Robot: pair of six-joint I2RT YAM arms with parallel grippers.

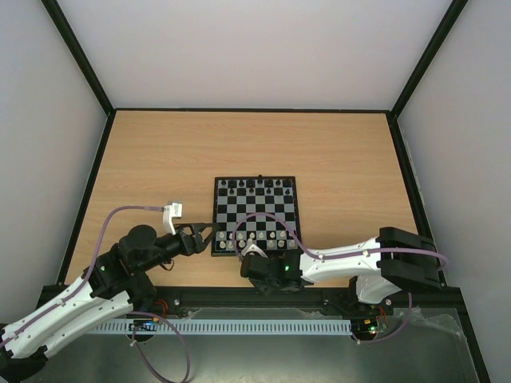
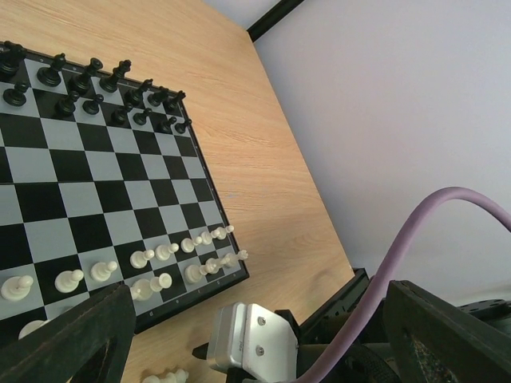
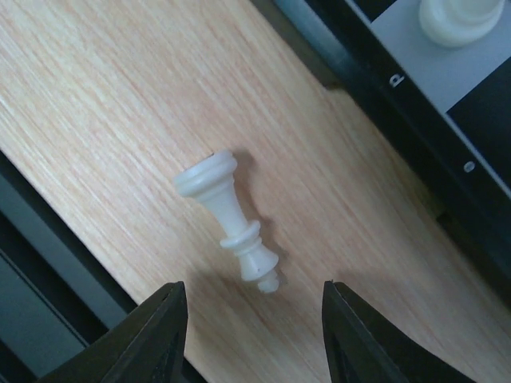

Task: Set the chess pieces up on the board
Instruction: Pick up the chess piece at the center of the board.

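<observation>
Beside the board (image 1: pixel 263 220), a white piece (image 3: pixel 227 215) lies toppled between the right gripper's (image 3: pixel 251 307) parted jaws — untouched; left gripper (image 1: pixel 206 233) gapes wide.

board (image 1: pixel 256 215) middle bare, chess pieces (image 1: pixel 255 185) lining both ends

The table (image 3: pixel 120 96) is matt grained wood, the cream chess piece (image 3: pixel 224 209) smooth, slightly glossy plastic, the board (image 2: pixel 104 191) faintly shiny.
</observation>
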